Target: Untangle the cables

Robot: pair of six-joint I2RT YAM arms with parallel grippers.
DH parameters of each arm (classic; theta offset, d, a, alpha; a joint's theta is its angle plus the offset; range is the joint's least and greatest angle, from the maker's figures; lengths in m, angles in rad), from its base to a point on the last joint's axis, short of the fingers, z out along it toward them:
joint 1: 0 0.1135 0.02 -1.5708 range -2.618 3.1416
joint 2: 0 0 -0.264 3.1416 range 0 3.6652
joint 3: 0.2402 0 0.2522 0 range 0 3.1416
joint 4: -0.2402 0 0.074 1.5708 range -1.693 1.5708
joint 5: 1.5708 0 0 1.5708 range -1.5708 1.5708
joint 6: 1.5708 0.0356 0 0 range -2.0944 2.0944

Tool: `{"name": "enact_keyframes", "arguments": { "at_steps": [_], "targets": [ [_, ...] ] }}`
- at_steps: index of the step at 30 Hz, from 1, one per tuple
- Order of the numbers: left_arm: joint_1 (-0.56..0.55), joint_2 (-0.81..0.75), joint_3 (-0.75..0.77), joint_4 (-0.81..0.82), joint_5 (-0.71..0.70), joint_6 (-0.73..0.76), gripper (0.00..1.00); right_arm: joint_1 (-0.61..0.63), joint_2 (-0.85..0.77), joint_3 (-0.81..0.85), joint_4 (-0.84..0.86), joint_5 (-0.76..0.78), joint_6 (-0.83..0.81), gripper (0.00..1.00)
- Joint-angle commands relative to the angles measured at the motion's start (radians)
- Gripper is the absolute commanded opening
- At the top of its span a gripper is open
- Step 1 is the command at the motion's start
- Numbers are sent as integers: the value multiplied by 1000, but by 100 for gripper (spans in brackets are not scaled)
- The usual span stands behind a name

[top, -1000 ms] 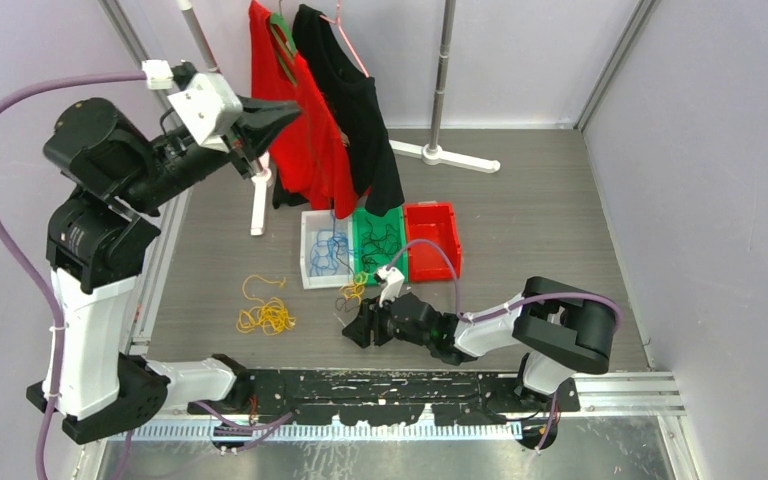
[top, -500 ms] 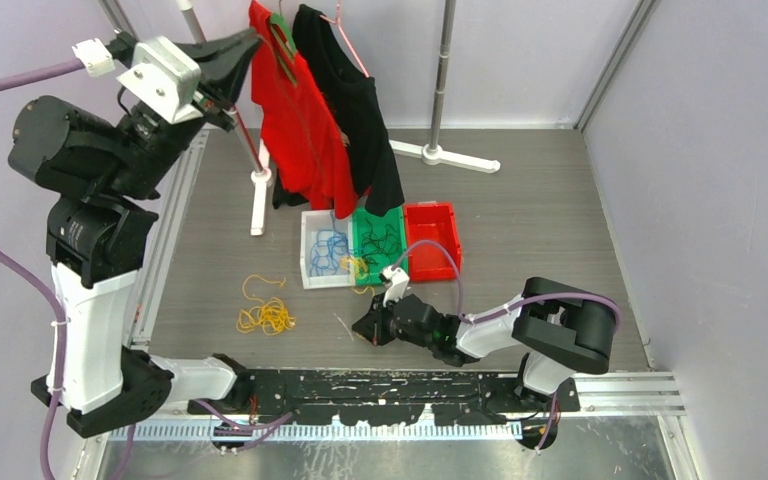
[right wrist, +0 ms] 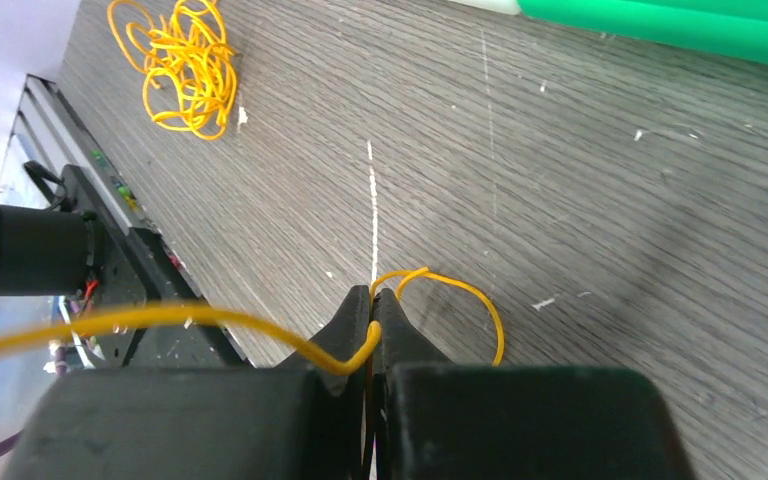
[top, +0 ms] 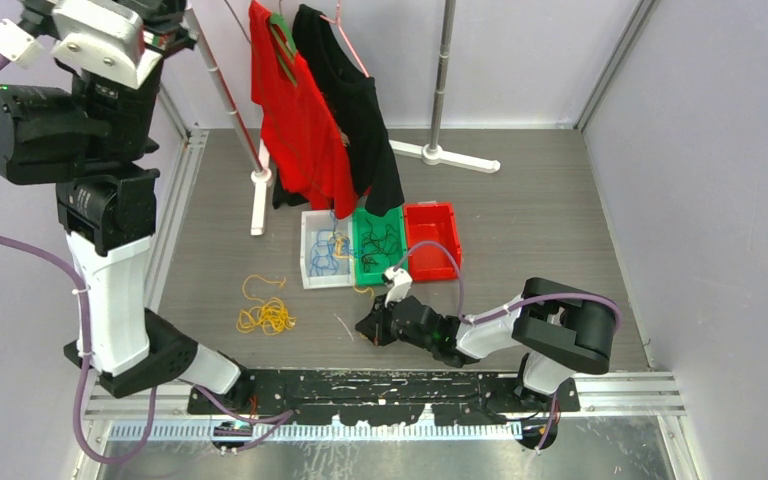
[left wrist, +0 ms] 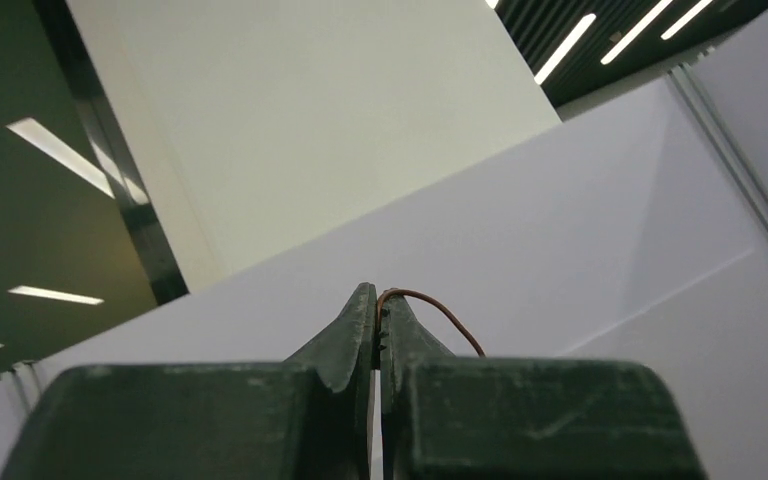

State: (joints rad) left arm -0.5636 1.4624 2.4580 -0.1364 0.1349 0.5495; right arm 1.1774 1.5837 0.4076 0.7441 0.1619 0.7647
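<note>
Down at the grey counter point(top: 540, 220), the right claw point(right wrist: 373, 305) is clamped shut on a single yellow cable point(right wrist: 465, 292). The cable loops over the wood-grain surface on one side of the tips and trails off to the left on the other. High at the upper left, the left claw point(left wrist: 376, 300) is closed on a thin brownish cord point(left wrist: 438, 306) that arches out from its tips against a pale wall. A loose yellow bunch point(top: 265, 318) lies on the counter, well apart from the right claw. Blue cables point(top: 328, 252) sit in a white bin point(top: 306, 262) and black cables point(top: 382, 240) in the green bin point(top: 359, 266) beside it; a red bin point(top: 432, 245) adjoins.
</note>
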Motion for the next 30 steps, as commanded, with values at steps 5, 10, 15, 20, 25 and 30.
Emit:
{"name": "enact_keyframes", "arguments": {
  "at_steps": [5, 10, 15, 20, 25, 30],
  "targets": [
    [-4, 125, 236, 272, -53, 132, 0, 8, -51, 27, -98, 112, 59, 1],
    [-4, 115, 212, 338, 4, 166, 0, 10, -103, 40, -201, 134, 81, 1],
    [-4, 175, 315, 401, 12, 244, 0, 11, -203, 46, -426, 220, 155, 1],
    [-4, 146, 285, 455, -36, 267, 0, 10, -441, -37, -680, 419, 373, 1],
    [-4, 182, 347, 473, -39, 304, 0, 10, -669, -133, -921, 534, 619, 1],
    [-4, 188, 356, 514, -30, 400, 0, 0, -704, -122, -1161, 576, 829, 1]
  ]
}}
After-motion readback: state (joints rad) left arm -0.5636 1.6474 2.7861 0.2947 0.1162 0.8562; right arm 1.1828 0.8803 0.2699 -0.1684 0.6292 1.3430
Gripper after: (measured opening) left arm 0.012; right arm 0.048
